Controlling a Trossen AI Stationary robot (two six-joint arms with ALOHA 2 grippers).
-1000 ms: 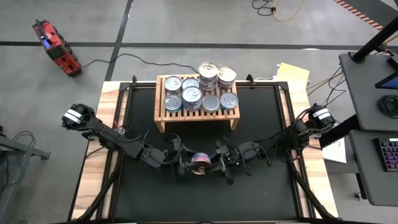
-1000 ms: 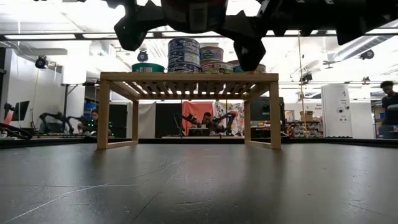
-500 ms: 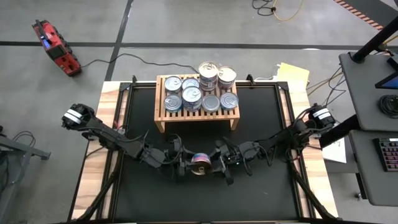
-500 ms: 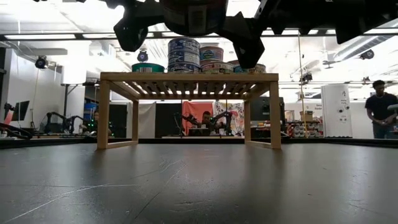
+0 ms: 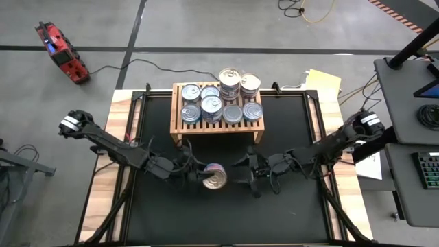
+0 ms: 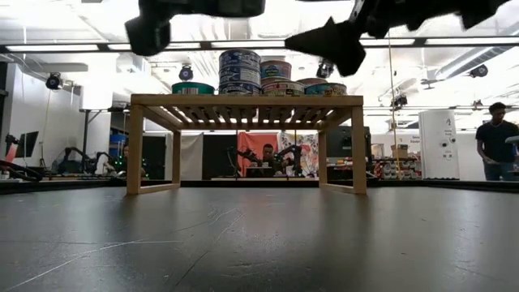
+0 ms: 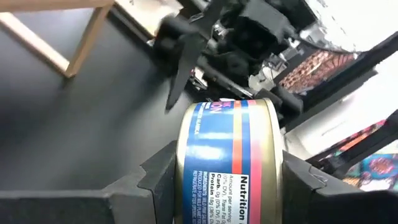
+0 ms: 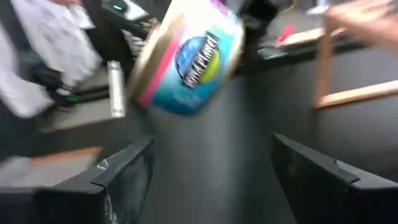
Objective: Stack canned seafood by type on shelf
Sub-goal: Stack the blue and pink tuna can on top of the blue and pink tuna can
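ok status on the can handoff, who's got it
Left gripper shut on the can, above the mat in front of the shelf. Right gripper open, fingers apart, just off the can. Nothing between can and shelf.

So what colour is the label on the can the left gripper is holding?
Blue with a pink-red band, on the can clamped in the left gripper; clearest in the left wrist view.

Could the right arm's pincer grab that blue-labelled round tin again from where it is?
Probably yes. The right pincer stands open beside the blue-labelled round tin with nothing between them, but the left pincer is clamped on it, so grip room is limited.
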